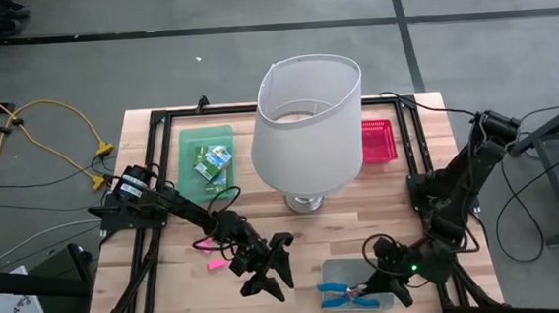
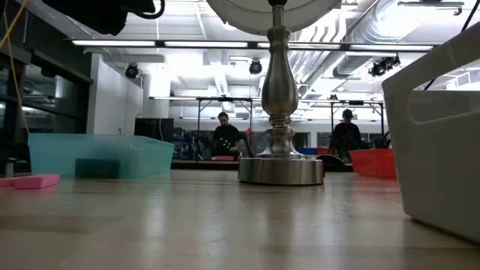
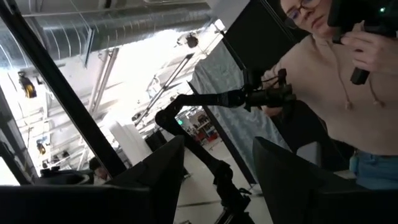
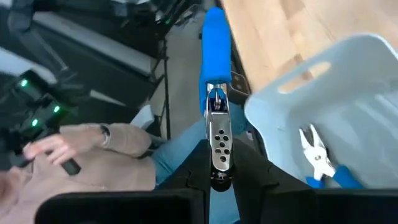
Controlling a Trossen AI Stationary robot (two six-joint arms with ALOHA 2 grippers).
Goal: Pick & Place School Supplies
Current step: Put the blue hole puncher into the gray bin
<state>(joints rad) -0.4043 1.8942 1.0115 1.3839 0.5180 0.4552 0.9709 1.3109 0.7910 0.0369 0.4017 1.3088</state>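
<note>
My right gripper hovers at the clear grey tray by the table's near edge, shut on a blue-handled tool. A second blue-handled tool lies inside that tray. My left gripper is open and holds nothing, near the table's middle front; its wrist view looks up into the room past the gripper. Two pink erasers lie flat on the wood beside the left arm. Green-yellow boxes rest in the green tray. My right gripper pinches the blue-handled tool by its metal end with the row of holes, between the two fingers. The tool lies along the fingers, and its blue handle points away from them. It is lifted clear, beside the tray's rim.
A tall lamp with a big white shade stands mid-table on a metal base. A red tray sits to its right. A person stands close to the table's near edge. Black frame rails run along the table's sides.
</note>
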